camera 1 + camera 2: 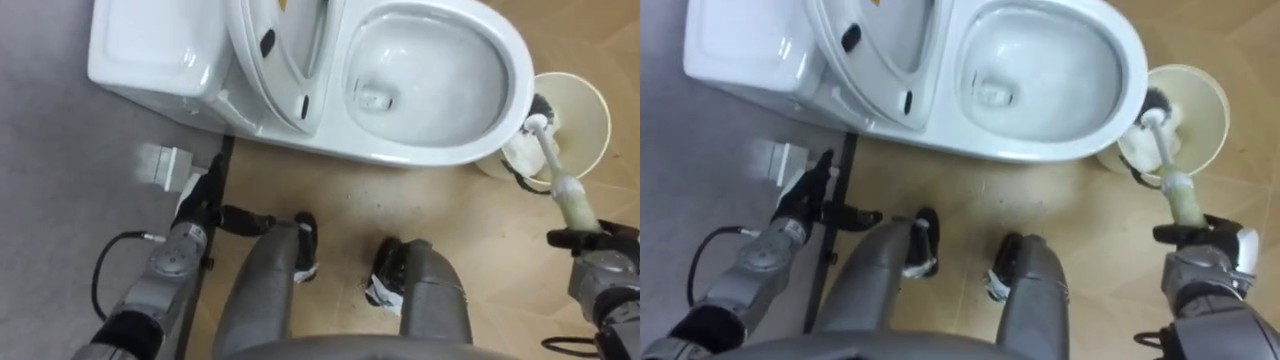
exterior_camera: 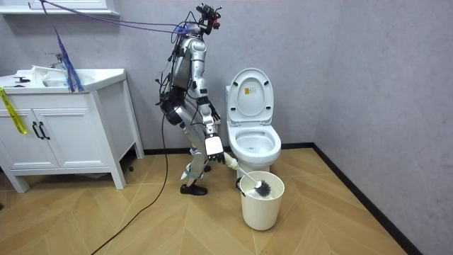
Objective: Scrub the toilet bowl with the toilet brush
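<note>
Toilet brush (image 1: 558,170) in right hand (image 1: 600,247)

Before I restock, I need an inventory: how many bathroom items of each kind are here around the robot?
Toilet: 1
Toilet brush: 1
Bucket: 1
Vanity cabinet: 1
Total: 4

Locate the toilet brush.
The toilet brush is in the right hand at the eye views' right edge, head at the mouth of the white bin beside the toilet bowl.
</note>
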Available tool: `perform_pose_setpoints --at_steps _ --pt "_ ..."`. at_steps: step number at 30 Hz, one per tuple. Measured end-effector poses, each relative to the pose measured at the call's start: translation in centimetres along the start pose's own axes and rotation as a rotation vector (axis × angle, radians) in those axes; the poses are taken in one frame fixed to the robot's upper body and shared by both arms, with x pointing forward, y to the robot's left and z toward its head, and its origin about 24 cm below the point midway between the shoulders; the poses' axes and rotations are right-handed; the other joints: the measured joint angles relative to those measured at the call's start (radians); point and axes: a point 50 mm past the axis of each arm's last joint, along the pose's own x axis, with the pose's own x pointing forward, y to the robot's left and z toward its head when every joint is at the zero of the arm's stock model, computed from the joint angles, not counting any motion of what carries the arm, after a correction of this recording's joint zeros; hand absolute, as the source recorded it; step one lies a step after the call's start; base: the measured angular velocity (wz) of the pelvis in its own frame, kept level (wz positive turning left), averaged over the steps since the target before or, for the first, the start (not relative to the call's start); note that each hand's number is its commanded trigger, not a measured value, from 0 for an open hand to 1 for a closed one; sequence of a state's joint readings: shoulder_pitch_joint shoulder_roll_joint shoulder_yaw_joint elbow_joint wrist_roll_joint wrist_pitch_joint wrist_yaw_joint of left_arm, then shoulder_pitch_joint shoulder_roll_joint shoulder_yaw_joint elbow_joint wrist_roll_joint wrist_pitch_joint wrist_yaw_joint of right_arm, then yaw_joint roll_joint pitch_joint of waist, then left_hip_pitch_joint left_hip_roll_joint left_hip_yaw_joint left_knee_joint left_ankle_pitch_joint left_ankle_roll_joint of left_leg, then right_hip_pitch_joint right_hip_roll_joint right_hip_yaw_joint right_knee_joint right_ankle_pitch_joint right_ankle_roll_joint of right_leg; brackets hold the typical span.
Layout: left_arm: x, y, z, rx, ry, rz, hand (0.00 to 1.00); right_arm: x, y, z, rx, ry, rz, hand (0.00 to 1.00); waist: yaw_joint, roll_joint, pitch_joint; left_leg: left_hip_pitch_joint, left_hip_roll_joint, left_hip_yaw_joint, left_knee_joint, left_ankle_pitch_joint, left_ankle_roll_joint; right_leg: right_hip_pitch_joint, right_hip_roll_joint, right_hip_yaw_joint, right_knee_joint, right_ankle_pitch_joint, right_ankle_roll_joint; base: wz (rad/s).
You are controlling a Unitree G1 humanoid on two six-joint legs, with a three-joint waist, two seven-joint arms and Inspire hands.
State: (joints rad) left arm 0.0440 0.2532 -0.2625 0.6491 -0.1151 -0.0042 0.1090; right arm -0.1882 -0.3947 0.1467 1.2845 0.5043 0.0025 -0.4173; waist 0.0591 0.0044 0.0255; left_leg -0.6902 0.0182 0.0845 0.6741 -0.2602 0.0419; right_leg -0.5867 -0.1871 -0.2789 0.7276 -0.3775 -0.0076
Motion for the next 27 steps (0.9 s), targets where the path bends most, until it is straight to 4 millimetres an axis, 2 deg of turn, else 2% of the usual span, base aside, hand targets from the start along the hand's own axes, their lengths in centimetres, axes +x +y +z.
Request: perform_pose_setpoints --at_steps 2,7,9,12,17,19,23,27 --pt "-0.3 0.2 -0.7 -0.012 0.021 0.012 0.0 -0.1 0.1 -1.0 0.012 0.03 0.014 1.0 -0.001 0.0 -0.0005 0.046 0.0 -0.004 -0.023 0.001 -0.001 0.05 0.006 -0.006 -0.032 0.004 0.006 0.05" --pt "-1.4 1.3 -3.1 -0.046 0.087 0.061 0.0 -0.5 0.0 -3.5 0.01 0.09 0.02 1.0 -0.005 0.001 -0.008 0.159 0.0 -0.003 -0.094 0.003 -0.006 0.172 0.022 -0.017 -0.122 0.022 0.016 0.0" --pt "-2.2 1.8 -4.4 -0.047 0.122 0.084 0.0 -0.9 0.1 -4.6 0.013 0.095 0.032 1.0 -0.006 -0.007 -0.0144 0.211 -0.001 -0.003 -0.127 0.005 -0.01 0.229 0.027 -0.025 -0.162 0.028 0.02 0.02" --pt "-3.4 2.2 -6.1 -0.053 0.167 0.109 0.0 -1.3 0.1 -5.6 -0.024 0.078 0.046 1.0 -0.004 -0.014 -0.0191 0.288 0.0 -0.004 -0.166 0.009 -0.016 0.312 0.041 -0.03 -0.227 0.042 0.023 0.0" --pt "-4.8 2.7 -7.8 -0.051 0.205 0.138 0.0 -2.0 0.5 -5.7 -0.018 0.02 0.029 1.0 -0.006 -0.029 -0.0236 0.373 -0.001 -0.012 -0.211 0.013 -0.021 0.414 0.052 -0.052 -0.301 0.052 0.026 0.07" --pt "-5.4 2.6 -8.3 -0.042 0.211 0.143 0.0 -2.4 0.8 -5.4 -0.024 -0.023 0.035 1.0 -0.006 -0.033 -0.0234 0.405 -0.01 -0.013 -0.228 0.014 -0.022 0.443 0.054 -0.055 -0.32 0.053 0.028 0.06" --pt "-6.9 2.8 -9.7 -0.101 0.237 0.201 0.0 -3.2 1.4 -4.5 -0.101 -0.143 0.057 1.0 0.003 -0.036 -0.024 0.477 -0.014 -0.019 -0.263 0.014 -0.023 0.528 0.054 -0.077 -0.37 0.056 0.035 0.1" --pt "-8.0 3.1 -10.1 -0.102 0.238 0.274 0.0 -4.2 1.9 -3.4 -0.159 -0.286 0.075 1.0 0.012 -0.029 -0.0249 0.483 -0.016 -0.033 -0.263 0.014 -0.023 0.557 0.062 -0.099 -0.395 0.061 0.04 0.19"
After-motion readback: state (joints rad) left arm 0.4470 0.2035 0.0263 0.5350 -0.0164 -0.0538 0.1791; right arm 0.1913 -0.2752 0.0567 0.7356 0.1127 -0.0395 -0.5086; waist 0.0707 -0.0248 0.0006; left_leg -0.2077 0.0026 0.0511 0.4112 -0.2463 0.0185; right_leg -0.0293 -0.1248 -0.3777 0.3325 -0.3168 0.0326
